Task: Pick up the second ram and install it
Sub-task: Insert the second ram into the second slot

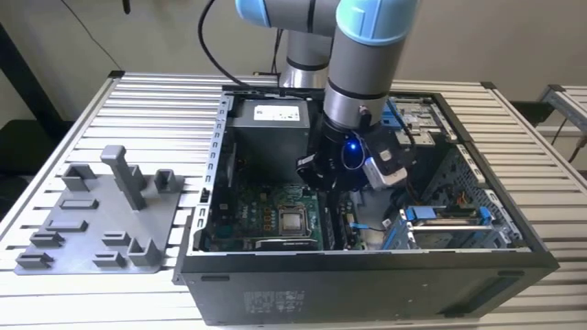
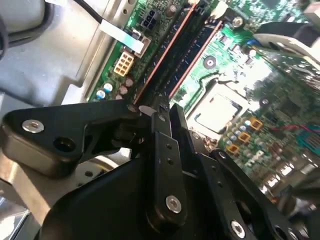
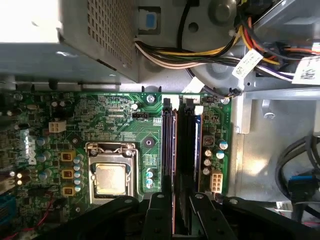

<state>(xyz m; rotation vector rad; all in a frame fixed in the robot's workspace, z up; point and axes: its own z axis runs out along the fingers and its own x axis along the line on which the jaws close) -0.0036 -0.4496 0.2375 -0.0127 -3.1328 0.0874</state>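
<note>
The second ram (image 3: 173,150) stands on edge in a memory slot of the green motherboard (image 3: 100,120), beside the processor socket (image 3: 110,175), with an empty black slot (image 3: 186,150) just beside it. The gripper (image 3: 172,212) is part open over the stick's near end, its black fingers (image 2: 162,150) apart in both wrist views. In the exterior view the arm (image 1: 362,62) reaches down into the open computer case (image 1: 513,227) on the slatted table (image 1: 156,103), with a grey parts fixture (image 1: 101,213) at the exterior view's left.

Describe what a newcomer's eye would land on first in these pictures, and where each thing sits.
The arm plunging into the open computer case at the middle of the exterior view strikes first. Next comes the bright green motherboard with its metal processor socket, in both wrist views. Then the tool, poised over the long memory slots beside the socket.
</note>
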